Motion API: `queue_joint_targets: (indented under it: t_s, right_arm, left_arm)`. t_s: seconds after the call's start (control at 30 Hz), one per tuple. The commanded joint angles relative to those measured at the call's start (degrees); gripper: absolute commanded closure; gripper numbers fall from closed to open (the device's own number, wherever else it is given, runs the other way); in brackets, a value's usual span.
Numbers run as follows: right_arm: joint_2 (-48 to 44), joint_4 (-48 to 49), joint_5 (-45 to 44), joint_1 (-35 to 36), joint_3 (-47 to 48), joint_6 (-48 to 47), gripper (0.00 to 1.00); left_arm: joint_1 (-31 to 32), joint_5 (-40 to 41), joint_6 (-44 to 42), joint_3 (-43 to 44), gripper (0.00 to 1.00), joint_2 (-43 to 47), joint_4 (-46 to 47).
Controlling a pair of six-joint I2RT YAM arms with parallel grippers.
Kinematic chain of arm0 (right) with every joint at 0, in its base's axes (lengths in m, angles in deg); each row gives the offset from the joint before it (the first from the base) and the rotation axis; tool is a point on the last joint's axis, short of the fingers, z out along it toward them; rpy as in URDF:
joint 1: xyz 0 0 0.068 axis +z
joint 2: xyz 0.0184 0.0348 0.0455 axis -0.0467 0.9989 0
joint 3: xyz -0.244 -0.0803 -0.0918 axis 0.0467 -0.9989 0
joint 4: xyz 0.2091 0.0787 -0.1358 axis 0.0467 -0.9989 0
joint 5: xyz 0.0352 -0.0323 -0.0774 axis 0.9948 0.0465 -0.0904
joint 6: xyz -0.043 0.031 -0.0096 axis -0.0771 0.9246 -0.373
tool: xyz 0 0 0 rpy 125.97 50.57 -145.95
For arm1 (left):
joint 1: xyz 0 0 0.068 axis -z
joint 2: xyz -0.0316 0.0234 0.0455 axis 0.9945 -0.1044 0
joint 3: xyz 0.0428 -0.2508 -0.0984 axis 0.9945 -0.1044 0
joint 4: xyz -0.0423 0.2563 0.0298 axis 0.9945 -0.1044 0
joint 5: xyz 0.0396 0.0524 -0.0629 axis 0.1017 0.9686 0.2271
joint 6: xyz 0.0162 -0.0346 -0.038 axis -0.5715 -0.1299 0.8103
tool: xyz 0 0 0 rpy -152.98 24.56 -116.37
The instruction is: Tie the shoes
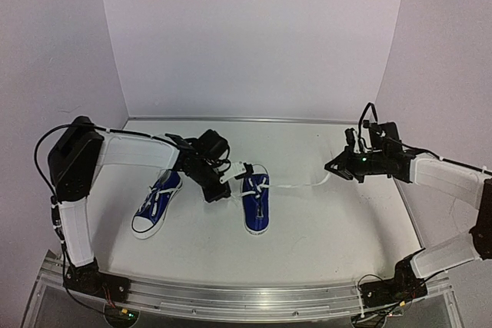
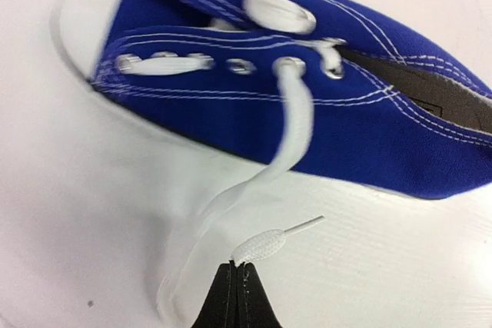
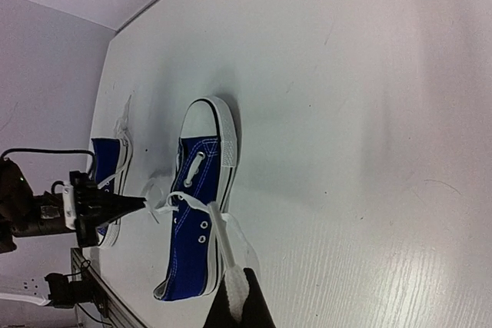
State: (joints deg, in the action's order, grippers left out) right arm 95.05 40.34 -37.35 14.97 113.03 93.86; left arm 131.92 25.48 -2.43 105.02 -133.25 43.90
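Note:
Two blue sneakers lie on the white table: one on the left (image 1: 157, 205) and one in the middle (image 1: 256, 201), the left one's toe toward the near edge, the middle one's toward the back. My left gripper (image 1: 233, 175) is shut on the tip of one white lace of the middle shoe; in the left wrist view its black fingertips (image 2: 238, 268) pinch the lace end (image 2: 261, 246) beside the shoe (image 2: 307, 136). My right gripper (image 1: 332, 167) is shut on the other lace (image 1: 300, 184), pulled out to the right. In the right wrist view this lace (image 3: 219, 240) runs from the shoe (image 3: 192, 220) into the fingers (image 3: 257, 309).
The table is walled by white panels at the back and both sides. An aluminium rail (image 1: 246, 297) with both arm bases runs along the near edge. The left shoe's laces (image 1: 163, 190) lie loose on it.

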Motion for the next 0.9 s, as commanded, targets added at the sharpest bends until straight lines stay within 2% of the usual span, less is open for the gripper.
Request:
queue_joint_targets:
  t_s: [0.0,0.17,0.3,0.47,0.67,0.87]
  right_arm:
    - [-0.2,-1.8,-1.7,-0.4,1.1,-1.7,1.0]
    - [3.3,-1.9,-1.8,-0.5,8.1,-3.2,1.0]
    - [5.7,-2.3,-2.0,-0.4,16.0,-4.3,1.0]
    - [12.7,-1.7,2.8,0.3,24.9,-4.1,1.0]
    - [24.1,-0.2,3.3,9.8,38.0,-3.4,1.0]
    - [40.3,0.6,4.5,21.3,55.6,-1.6,1.0]
  left_arm:
    - [-2.2,2.2,3.3,-1.3,1.0,9.5,3.7]
    - [-4.7,4.6,8.0,-3.3,1.0,16.7,4.1]
    - [-5.0,5.6,9.8,-7.3,1.0,26.1,6.7]
    - [-5.0,-0.8,9.7,-11.2,1.0,34.2,6.7]
    - [-4.5,-9.3,9.6,-17.5,1.0,41.6,8.5]
    - [-2.2,-11.0,10.5,-19.5,1.0,45.8,7.4]
